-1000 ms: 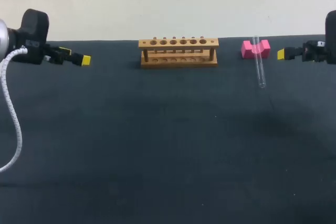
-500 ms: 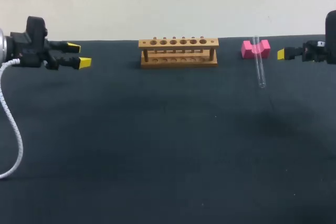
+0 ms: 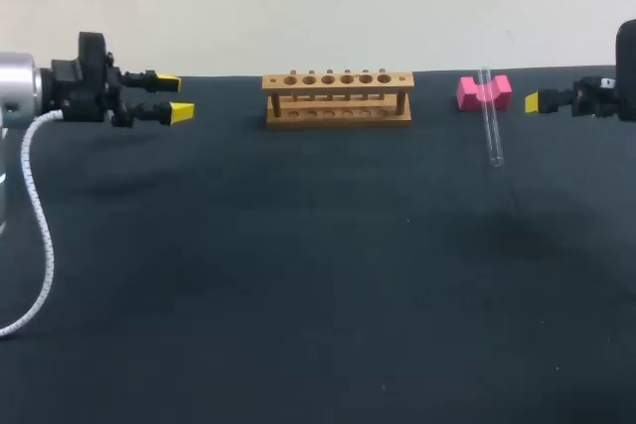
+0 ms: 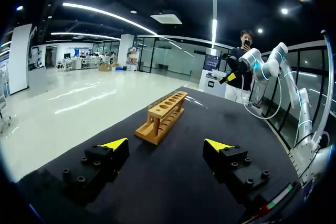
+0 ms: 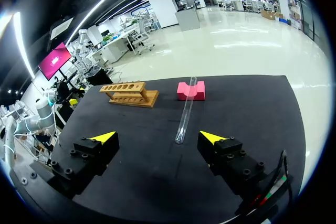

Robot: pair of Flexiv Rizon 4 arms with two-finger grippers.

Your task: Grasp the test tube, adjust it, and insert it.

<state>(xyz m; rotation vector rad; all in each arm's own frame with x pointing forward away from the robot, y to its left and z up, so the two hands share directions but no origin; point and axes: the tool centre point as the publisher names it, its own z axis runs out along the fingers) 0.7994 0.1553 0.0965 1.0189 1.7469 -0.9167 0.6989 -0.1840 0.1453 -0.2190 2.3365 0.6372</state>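
Two claws: left claw [image 3: 175, 96] and right claw [image 5: 158, 137], both spread wide, holding nothing.
Test tube [image 3: 490, 121]: lying far right on bench [image 3: 298, 295], far end propped on pink block [image 3: 471, 94] (clear glass).
Wooden rack [image 3: 338, 98]: far centre.

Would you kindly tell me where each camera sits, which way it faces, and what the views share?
Head view: fixed above and behind, looking down on the table; left end effector and right end effector show at the sides.
Left wrist view: on the left wrist, looking past its open end effector toward the wooden rack.
Right wrist view: on the right wrist, looking past its open end effector toward the test tube and pink block.
Shared: the wooden rack shows in all three.
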